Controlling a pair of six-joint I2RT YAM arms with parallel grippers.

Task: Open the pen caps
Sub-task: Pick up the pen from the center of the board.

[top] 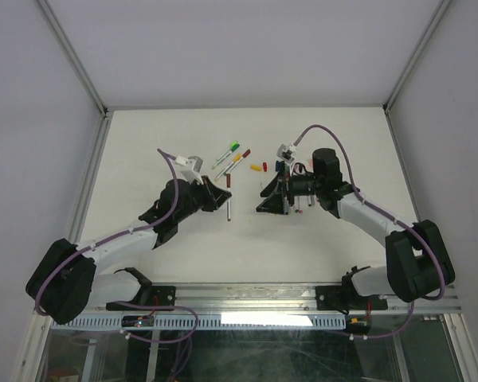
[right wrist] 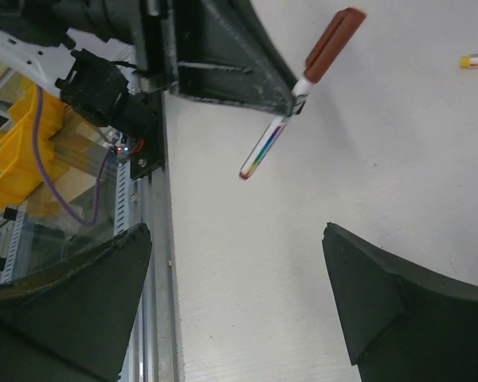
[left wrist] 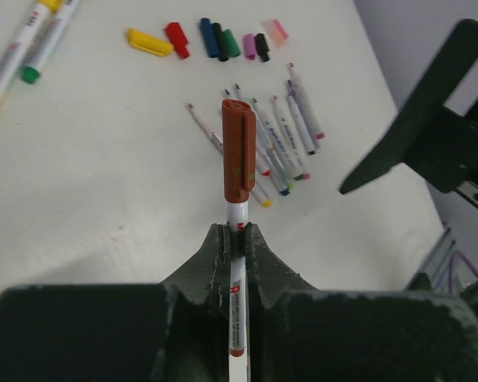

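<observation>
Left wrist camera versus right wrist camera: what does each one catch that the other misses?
Only the left wrist view shows the row of loose caps and the cluster of uncapped pens lying on the table.

Only the right wrist view shows a yellow part beyond the table's edge.

Both show the brown-capped pen clamped in the left gripper, its cap on.
</observation>
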